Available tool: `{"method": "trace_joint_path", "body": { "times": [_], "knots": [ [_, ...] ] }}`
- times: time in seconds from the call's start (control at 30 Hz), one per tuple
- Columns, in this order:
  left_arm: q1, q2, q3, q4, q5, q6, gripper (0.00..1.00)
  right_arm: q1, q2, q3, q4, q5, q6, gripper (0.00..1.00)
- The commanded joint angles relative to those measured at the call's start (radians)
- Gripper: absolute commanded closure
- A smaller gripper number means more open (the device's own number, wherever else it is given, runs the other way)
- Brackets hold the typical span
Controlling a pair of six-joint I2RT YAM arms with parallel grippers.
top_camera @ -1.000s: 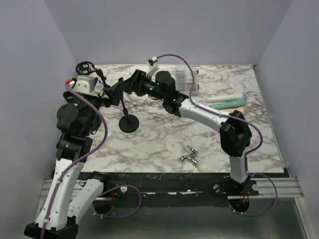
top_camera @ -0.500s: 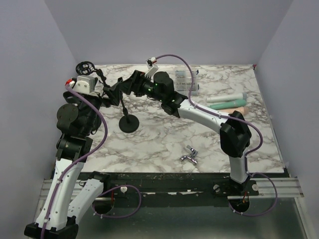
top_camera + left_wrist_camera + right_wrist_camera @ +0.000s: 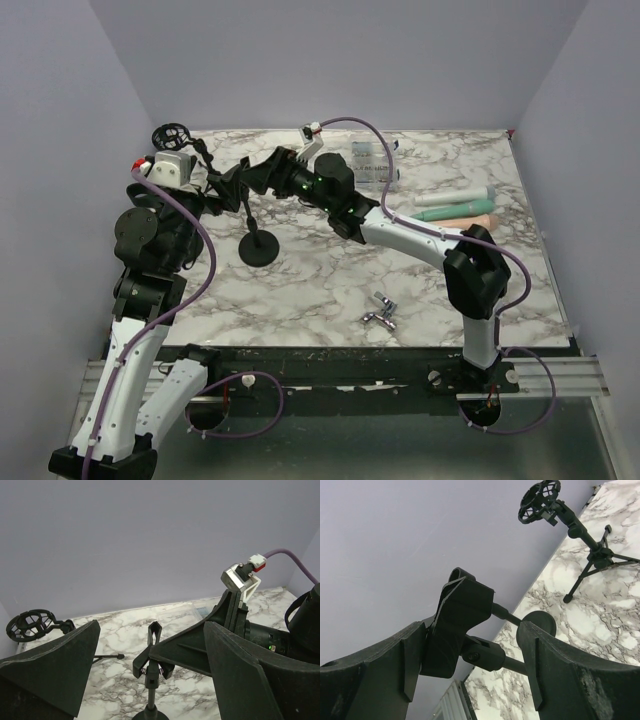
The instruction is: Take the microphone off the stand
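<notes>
Fingers of the right claw (image 3: 472, 627) stand apart around the black spring clip (image 3: 462, 610) atop the black round-based stand (image 3: 258, 247), 9 o'clock on the marbled table (image 3: 420, 290); the left claw (image 3: 151, 627) gapes empty.

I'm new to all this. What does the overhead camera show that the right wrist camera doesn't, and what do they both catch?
Only the overhead view shows the metal fitting near the front of the table and the green tube by the right edge. Only the right wrist view shows the clip close up, sitting between that arm's open fingers. Both show the clip stand and the tripod stand with its ring mount.
</notes>
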Motion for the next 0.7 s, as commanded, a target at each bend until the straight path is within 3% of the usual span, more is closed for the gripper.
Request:
{"method": "trace_joint_path", "body": {
  "times": [0.0,0.67],
  "knots": [
    [0.0,-0.001,0.003,0.008,-0.016,-0.012,0.12,0.01,0.088,-0.104,-0.215,0.033,-0.06,0.21],
    [0.0,0.007,0.003,0.007,-0.011,-0.019,0.12,0.022,0.18,-0.287,-0.174,0.041,-0.022,0.2]
  ]
}}
